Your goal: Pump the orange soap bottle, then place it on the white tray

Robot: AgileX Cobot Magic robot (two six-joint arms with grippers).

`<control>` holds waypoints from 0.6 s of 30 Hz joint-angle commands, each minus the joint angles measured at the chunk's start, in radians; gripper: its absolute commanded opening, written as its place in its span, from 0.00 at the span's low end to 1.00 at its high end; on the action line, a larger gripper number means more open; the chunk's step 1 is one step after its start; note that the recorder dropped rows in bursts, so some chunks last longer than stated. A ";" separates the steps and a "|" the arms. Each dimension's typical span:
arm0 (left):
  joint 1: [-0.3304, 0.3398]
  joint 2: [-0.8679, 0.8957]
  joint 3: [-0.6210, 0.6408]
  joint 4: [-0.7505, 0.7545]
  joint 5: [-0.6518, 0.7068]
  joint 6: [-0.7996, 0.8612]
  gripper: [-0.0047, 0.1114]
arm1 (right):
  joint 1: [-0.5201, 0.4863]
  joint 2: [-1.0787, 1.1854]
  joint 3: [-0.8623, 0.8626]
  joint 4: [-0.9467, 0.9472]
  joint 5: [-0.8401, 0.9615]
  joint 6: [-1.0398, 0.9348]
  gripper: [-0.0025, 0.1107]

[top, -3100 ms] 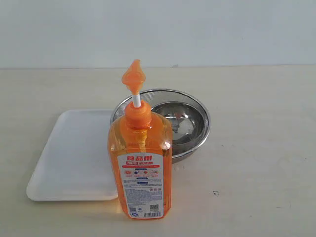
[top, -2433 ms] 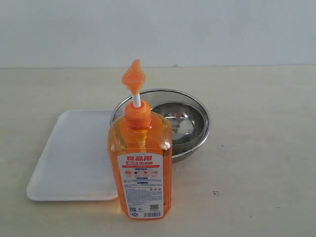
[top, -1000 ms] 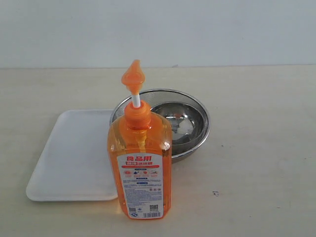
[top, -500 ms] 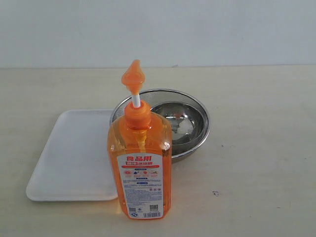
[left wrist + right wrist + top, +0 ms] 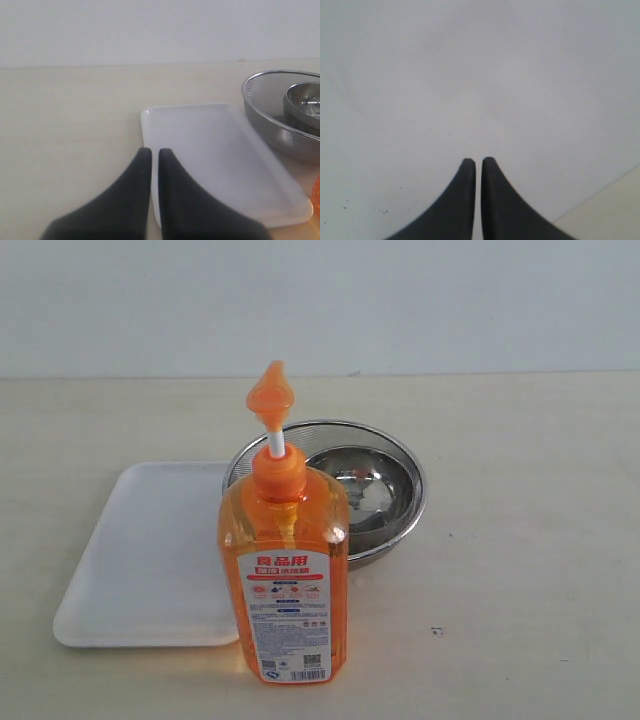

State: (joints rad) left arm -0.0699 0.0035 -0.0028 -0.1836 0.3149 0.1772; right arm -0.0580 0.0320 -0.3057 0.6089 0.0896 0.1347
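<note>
Bottle (image 5: 285, 570) stands upright on the table (image 5: 520, 540) at the near side of the scene, its label (image 5: 288, 615) facing the exterior camera. Its pump head (image 5: 270, 395) sits raised on a white stem (image 5: 275, 445). Nothing holds or touches it. Its base is on the table, not on the tray (image 5: 150, 560), which lies flat just to its left. The bottle's left side overlaps the tray's near right corner in the exterior view, and whether the two touch cannot be told. The tray has nothing on it.

Just behind the bottle, to the right, is a mesh strainer (image 5: 330, 432) with a steel bowl (image 5: 375, 490) nested inside it. Its left rim comes close to the tray's far right corner. A dark speck (image 5: 436, 631) marks the table to the right of the bottle.

Neither arm shows in the exterior view. The left gripper (image 5: 154, 152) has its fingers pressed together with only a thin slit between them and grips nothing. Its tips show against one edge of the tray (image 5: 215, 155), with the strainer (image 5: 275, 120) beyond and a sliver of the bottle (image 5: 316, 197) at the frame's edge. The right gripper (image 5: 478, 161) is likewise closed and empty, pointed at a plain pale wall (image 5: 480, 75), with a corner of the table (image 5: 610, 210) showing.
</note>
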 commanded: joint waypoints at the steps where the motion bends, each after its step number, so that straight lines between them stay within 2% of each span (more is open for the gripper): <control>1: 0.002 -0.003 0.003 0.000 0.000 0.009 0.08 | -0.002 0.001 -0.010 -0.006 -0.027 -0.024 0.02; 4: 0.002 -0.003 0.003 0.000 0.000 0.009 0.08 | -0.002 0.004 -0.040 -0.008 -0.019 -0.146 0.02; 9: 0.002 -0.003 0.003 0.000 0.000 0.009 0.08 | -0.002 0.098 -0.141 0.048 0.130 -0.390 0.02; 12: 0.002 -0.003 0.003 0.000 0.000 0.009 0.08 | -0.002 0.223 -0.191 0.258 0.261 -0.709 0.02; 13: 0.002 -0.003 0.003 0.000 0.000 0.009 0.08 | -0.002 0.290 -0.209 0.406 0.323 -0.917 0.02; 16: 0.002 -0.003 0.003 0.000 0.000 0.009 0.08 | -0.002 0.454 -0.232 0.740 0.552 -1.348 0.02; 17: 0.002 -0.003 0.003 0.000 0.000 0.009 0.08 | -0.002 0.570 -0.238 0.855 0.660 -1.545 0.02; 18: 0.002 -0.003 0.003 0.000 0.000 0.009 0.08 | -0.002 0.644 -0.240 0.898 0.706 -1.635 0.02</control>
State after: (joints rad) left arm -0.0699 0.0035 -0.0028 -0.1836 0.3149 0.1772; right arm -0.0580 0.5498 -0.5341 1.3546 0.6663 -1.2250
